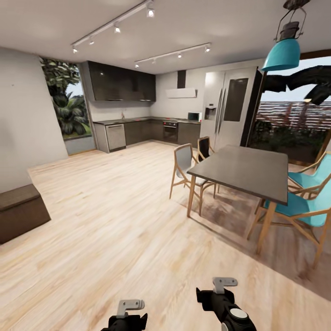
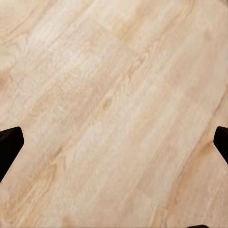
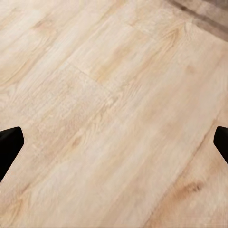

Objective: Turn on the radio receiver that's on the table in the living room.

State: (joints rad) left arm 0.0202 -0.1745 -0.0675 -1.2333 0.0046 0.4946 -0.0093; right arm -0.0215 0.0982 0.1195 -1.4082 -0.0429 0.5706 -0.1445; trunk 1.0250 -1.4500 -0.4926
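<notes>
Apparently the robot was searching: both the left gripper (image 2: 114, 142) and right gripper (image 3: 114, 142) hung open over the wood floor (image 1: 105, 220), near a dark dining table (image 1: 243, 170). No radio was visible; turning toward the living room seemed needed.

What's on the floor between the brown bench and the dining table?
Nothing: in the head view, bare light wood floor stretches from the bench to the dining table.
</notes>
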